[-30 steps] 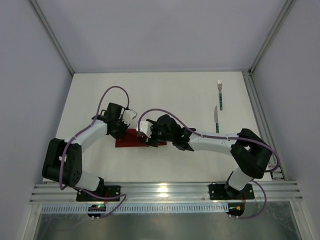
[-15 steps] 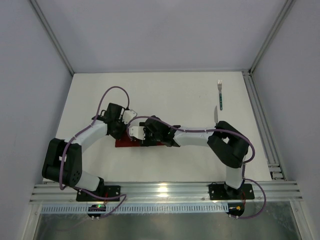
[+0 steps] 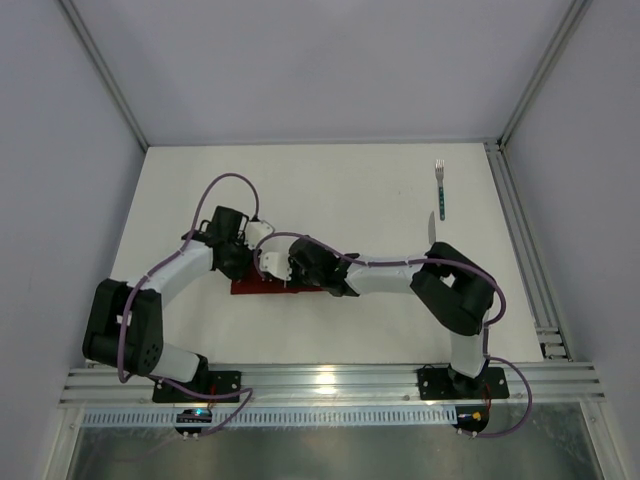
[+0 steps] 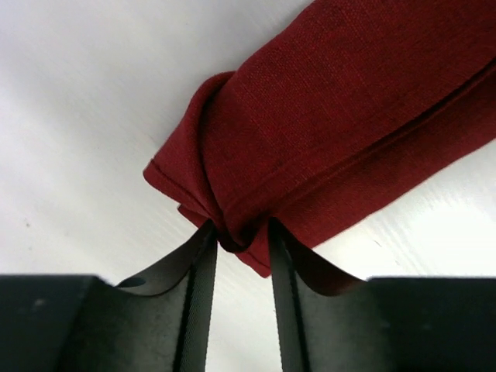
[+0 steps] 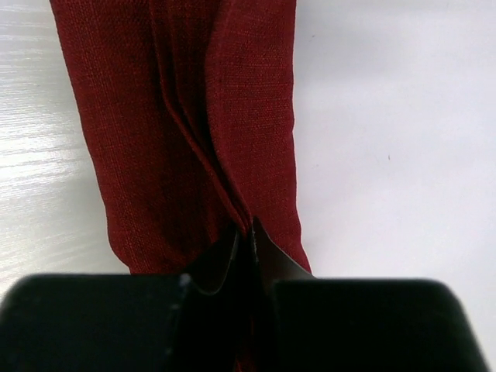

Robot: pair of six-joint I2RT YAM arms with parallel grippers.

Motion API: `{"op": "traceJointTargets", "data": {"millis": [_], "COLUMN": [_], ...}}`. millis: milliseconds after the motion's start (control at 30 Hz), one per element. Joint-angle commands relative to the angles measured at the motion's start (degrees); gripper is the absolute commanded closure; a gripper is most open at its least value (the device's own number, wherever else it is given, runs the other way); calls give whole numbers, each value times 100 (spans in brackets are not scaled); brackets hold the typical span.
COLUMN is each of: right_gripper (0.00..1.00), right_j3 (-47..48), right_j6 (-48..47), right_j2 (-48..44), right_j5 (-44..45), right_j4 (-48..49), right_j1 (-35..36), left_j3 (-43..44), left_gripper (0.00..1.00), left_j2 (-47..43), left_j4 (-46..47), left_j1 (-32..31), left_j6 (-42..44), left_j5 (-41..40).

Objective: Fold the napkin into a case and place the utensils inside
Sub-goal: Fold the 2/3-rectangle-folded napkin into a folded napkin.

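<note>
The napkin [image 3: 252, 287] lies on the table as a narrow dark red folded strip, mostly hidden under both wrists in the top view. My left gripper [image 4: 239, 236] is at one end of the napkin [image 4: 333, 132], its jaws parted, with a bunched corner of cloth between the tips. My right gripper [image 5: 249, 232] is shut on a raised fold running along the napkin [image 5: 155, 132]. The fork [image 3: 439, 180] lies at the far right, tines pointing away. Just below it is the knife [image 3: 432, 227], with its teal handle hidden behind my right arm.
A metal rail [image 3: 520, 240] runs along the table's right edge, close to the utensils. White walls close the table's left and far sides. The right arm's elbow [image 3: 458, 290] sits between the napkin and the rail.
My right arm has reached left along the napkin and closed on a fold. The left jaws, shut on the napkin's end before, have parted. The right elbow now covers the knife's handle.
</note>
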Motion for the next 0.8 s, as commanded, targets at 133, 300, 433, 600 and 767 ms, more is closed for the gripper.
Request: {"op": "traceJointTargets", "data": {"millis": [133, 300, 433, 600, 767], "right_gripper": [96, 96, 96, 96, 96], "right_j3": [28, -69, -16, -156, -245], "right_j6": [1216, 1832, 2096, 2605, 2870], "right_j2": [-60, -52, 98, -42, -95], "right_j5": [404, 256, 97, -411, -720], "right_j4": [268, 409, 427, 575, 646], "right_j1": [165, 156, 113, -37, -195], "left_j3": [483, 888, 617, -578, -1431], "left_gripper": [57, 64, 73, 67, 58], "left_j2": [-956, -1387, -1773, -2459, -2758], "left_j4": [-1210, -1792, -1968, -925, -80], "left_j1": [400, 1111, 1183, 1087, 1025], "left_j6": [265, 248, 571, 1591, 2900], "left_j5": [987, 1672, 2656, 2571, 2570]}}
